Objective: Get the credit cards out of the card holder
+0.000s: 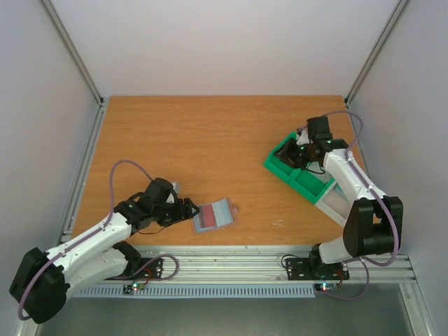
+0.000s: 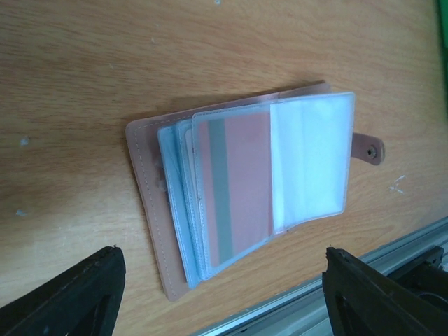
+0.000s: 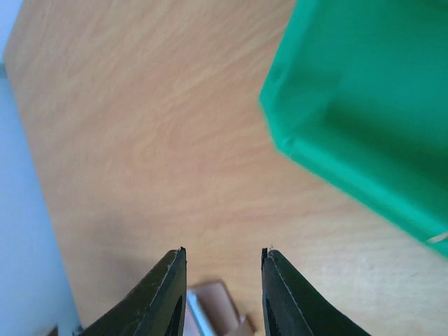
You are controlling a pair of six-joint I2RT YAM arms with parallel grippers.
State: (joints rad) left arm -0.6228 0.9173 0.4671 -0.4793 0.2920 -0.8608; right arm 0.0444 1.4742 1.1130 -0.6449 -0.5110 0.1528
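Your pink-tan bifold card holder point(image 2: 150, 210), clear sleeves fanned, lies open by wooden desk's point(image 1: 210, 133) front edge. Red grey-striped card point(image 2: 234, 189) inside top sleeve. Left gripper point(image 2: 222, 253) spread beside it, not touching. Right gripper point(image 3: 224, 250) parted, empty.

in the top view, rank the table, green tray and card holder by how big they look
1. table, by far the largest
2. green tray, though the right arm hides part of it
3. card holder, smallest, lying open near the front edge
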